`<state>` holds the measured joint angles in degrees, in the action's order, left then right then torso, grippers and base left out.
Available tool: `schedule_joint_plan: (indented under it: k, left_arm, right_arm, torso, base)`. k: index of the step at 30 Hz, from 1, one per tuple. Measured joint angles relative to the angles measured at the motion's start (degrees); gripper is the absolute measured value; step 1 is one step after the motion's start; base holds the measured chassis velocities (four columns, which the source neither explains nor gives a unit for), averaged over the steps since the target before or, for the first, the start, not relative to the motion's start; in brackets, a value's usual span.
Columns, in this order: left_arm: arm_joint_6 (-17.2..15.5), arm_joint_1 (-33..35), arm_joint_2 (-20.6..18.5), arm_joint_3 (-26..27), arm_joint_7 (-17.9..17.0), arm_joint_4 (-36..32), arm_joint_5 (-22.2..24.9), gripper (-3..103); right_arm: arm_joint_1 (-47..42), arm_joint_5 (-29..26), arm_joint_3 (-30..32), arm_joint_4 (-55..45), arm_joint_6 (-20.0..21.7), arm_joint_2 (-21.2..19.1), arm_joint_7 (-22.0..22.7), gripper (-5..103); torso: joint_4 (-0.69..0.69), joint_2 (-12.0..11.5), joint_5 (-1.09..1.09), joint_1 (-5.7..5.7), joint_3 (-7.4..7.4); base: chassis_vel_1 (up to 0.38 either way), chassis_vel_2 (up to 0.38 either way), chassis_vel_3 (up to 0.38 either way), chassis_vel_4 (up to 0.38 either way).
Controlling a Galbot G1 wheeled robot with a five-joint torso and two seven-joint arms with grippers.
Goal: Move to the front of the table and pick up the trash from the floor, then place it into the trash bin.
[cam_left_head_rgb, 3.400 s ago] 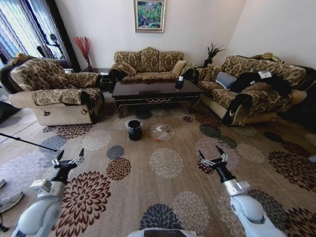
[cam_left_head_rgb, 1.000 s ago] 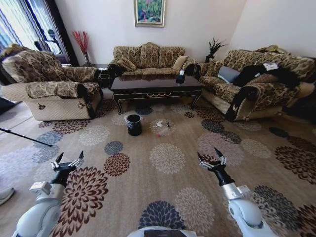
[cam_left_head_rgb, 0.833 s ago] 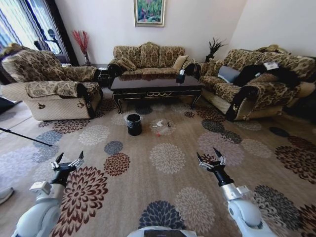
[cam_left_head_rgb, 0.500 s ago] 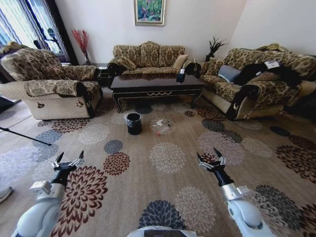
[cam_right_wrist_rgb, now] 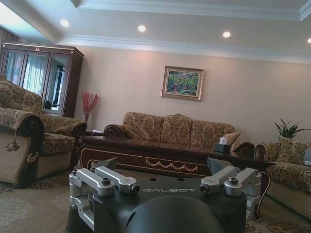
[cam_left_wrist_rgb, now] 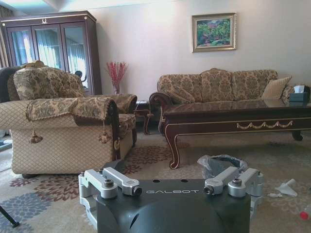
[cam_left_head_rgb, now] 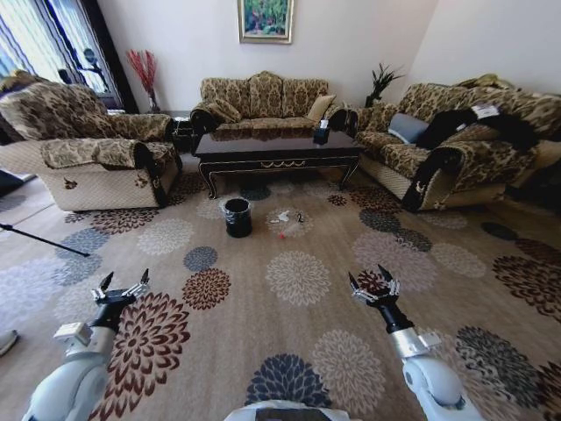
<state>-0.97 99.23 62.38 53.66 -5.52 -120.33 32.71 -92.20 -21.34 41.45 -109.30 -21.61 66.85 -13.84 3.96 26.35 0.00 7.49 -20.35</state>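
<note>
Head view: left gripper (cam_left_head_rgb: 123,288) and right gripper (cam_left_head_rgb: 372,286) are both raised over the floral carpet (cam_left_head_rgb: 298,279), fingers spread wide apart, holding and touching nothing. Well ahead of them stands one long, low table (cam_left_head_rgb: 278,149) of glossy dark wood with curved legs and a gold ornament on its apron. One small round black trash bin (cam_left_head_rgb: 237,217), lined with thin translucent plastic, sits on the carpet just in front of the table. Beside the bin lies the trash (cam_left_head_rgb: 284,217): crumpled white paper scraps, a tiny red bit and a small dark item. Three patterned, upholstered sofas surround the table; a tissue box (cam_left_head_rgb: 321,134) rests on its top.
</note>
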Motion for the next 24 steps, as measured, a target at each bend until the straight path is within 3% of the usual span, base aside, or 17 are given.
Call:
schedule_joint_plan:
  k: [24]
  left_arm:
    - [0.6, 0.4, 0.2, -0.6, 0.1, -1.0, 0.0, 98]
  right_arm:
    - [-0.7, -0.8, 2.1, -0.6, -0.3, 0.6, -1.4, 100]
  torso:
    - [0.00, -5.7, 0.00, -1.90, 3.86]
  base:
    - [0.000, 0.000, 0.000, 0.000]
